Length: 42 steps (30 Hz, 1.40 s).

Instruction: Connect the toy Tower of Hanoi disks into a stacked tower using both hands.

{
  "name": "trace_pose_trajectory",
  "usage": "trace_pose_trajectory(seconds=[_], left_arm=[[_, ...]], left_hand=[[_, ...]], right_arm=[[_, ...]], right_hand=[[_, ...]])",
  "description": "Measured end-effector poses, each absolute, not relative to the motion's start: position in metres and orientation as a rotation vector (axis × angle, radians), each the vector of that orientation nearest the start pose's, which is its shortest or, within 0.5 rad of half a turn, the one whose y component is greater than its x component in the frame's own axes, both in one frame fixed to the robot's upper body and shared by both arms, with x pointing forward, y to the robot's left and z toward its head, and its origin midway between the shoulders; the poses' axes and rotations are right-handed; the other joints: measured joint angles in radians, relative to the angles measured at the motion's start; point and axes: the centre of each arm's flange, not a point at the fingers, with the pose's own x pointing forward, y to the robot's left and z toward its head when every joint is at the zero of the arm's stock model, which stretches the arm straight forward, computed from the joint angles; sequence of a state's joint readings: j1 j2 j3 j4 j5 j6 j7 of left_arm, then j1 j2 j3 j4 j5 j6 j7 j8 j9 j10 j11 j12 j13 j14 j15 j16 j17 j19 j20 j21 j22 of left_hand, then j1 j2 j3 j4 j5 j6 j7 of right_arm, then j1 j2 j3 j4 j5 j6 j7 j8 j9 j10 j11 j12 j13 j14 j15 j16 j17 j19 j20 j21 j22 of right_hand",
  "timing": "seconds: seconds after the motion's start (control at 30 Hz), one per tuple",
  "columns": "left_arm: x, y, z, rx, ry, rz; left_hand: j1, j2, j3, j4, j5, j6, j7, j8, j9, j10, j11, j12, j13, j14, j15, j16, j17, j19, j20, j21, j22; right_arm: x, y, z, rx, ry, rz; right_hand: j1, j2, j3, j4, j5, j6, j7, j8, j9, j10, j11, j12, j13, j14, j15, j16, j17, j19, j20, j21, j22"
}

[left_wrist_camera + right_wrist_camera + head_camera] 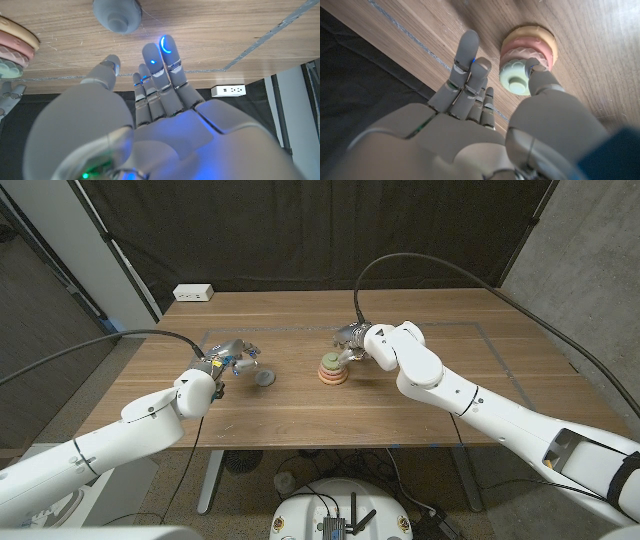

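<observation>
A: Disks already stacked (332, 369) stand mid-worktop (420, 410), tan at the base, pink, then pale green on top. What could be upset there?

B: The right hand (352, 340) is held just beside them, fingers (465, 60) spread, nothing gripped; the thumb is at the top disk, and contact cannot be confirmed. A nudge could shift the pile.

A: And the grey disk (264, 378)?

B: It lies apart, near the left hand (232, 358), whose fingers (162, 65) are open and empty. A poor pinch could let it be dropped or seated crooked.
</observation>
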State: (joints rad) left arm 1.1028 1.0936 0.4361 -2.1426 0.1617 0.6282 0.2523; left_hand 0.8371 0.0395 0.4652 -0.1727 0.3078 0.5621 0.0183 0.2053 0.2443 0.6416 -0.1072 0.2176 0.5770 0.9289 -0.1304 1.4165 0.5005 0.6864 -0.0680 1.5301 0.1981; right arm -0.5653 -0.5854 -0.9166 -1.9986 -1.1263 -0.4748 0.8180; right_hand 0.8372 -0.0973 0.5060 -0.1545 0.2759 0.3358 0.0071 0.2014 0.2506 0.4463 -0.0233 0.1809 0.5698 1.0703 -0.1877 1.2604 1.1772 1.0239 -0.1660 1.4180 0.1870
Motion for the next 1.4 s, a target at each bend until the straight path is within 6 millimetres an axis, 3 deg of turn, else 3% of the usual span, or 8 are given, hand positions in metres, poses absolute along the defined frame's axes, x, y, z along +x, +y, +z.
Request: trace_pose_trajectory(seconds=[0.3,0.6,0.87,1.4], left_arm=[[0.528,0.306,-0.025,1.227,-0.354,0.216],[0.527,0.307,-0.023,1.228,-0.360,0.229],[0.524,0.303,-0.018,1.218,-0.367,0.243],[0.514,0.292,-0.012,1.190,-0.379,0.279]], left_hand=[[0.000,0.000,0.003,0.003,0.000,0.000,0.000,0.000,0.000,0.000,0.000,0.000,0.000,0.000,0.000,0.000,0.000,0.000,0.000,0.000,0.000],[0.000,0.000,0.004,0.004,0.000,0.000,0.000,0.000,0.000,0.000,0.000,0.000,0.000,0.000,0.000,0.004,0.000,0.000,0.000,0.005,0.000],[0.000,0.000,0.007,0.002,0.000,-0.002,-0.002,0.000,0.000,-0.013,-0.005,0.000,0.005,0.000,0.000,0.004,0.000,0.000,0.000,0.005,0.003],[0.000,0.000,0.007,0.002,0.000,-0.004,-0.004,0.000,0.000,-0.019,-0.011,0.000,0.005,0.000,0.000,0.004,0.000,0.000,0.000,0.005,0.002]], right_arm=[[0.541,-0.073,0.030,-1.861,-0.349,0.171],[0.534,-0.088,0.025,-1.807,-0.350,0.148],[0.532,-0.106,0.025,-1.710,-0.386,0.077],[0.529,-0.135,0.017,-1.622,-0.421,-0.005]], right_hand=[[0.000,0.000,0.000,0.000,-0.010,0.011,0.011,0.010,-0.005,0.000,0.000,0.005,-0.014,0.000,0.000,-0.011,-0.007,0.000,0.000,0.000,-0.001],[0.033,0.033,-0.004,-0.004,-0.014,0.066,0.016,0.029,-0.009,0.053,-0.005,0.023,-0.031,0.033,-0.015,-0.006,0.005,0.015,-0.007,0.000,0.002],[0.050,0.050,0.000,-0.009,-0.014,0.084,-0.002,0.036,-0.009,0.086,-0.019,0.031,-0.037,0.052,-0.023,0.005,0.018,0.028,-0.009,0.000,0.001],[0.062,0.062,0.000,-0.008,-0.013,0.110,0.002,0.036,-0.009,0.115,-0.025,0.031,-0.046,0.076,-0.032,0.022,0.034,0.042,-0.016,0.000,0.002]])
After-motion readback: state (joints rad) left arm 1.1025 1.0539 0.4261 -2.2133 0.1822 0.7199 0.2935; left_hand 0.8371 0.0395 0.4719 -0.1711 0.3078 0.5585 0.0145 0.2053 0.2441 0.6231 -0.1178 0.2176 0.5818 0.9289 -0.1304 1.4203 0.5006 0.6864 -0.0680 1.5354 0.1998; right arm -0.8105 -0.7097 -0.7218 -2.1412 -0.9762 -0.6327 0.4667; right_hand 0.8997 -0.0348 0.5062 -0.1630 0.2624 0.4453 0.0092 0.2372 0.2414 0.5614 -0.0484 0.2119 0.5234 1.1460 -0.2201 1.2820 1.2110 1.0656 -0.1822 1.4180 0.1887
